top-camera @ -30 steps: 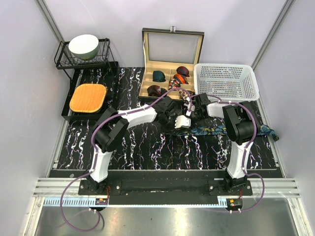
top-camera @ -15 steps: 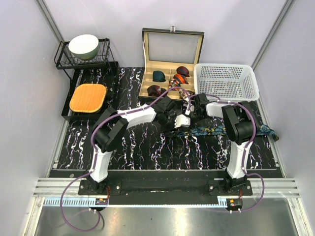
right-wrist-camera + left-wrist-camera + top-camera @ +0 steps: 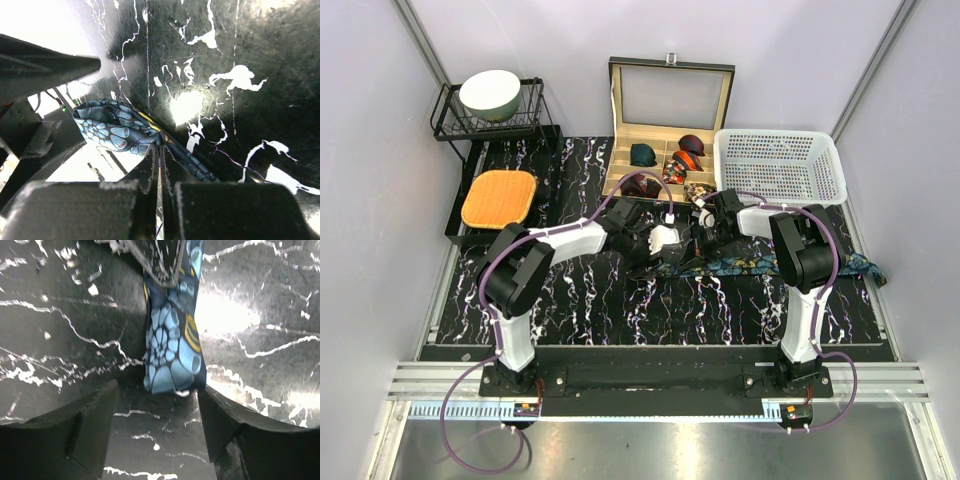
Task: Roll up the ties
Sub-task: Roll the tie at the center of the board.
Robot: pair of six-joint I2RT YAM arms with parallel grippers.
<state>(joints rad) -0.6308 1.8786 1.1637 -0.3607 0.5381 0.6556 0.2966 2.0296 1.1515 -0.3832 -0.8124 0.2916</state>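
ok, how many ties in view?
5 clear: navy tie on the table, pinched by the right gripper; green coil, maroon coil, red-orange coil, dark coil in the box. More may sit at the box front, hidden by the left arm.

Navy tie before splayed hand

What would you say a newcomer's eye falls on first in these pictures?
The navy patterned tie stretched across the marbled table, its end between the fingers of the open left gripper while the right gripper pinches it. Behind, an open wooden box holds coiled ties.
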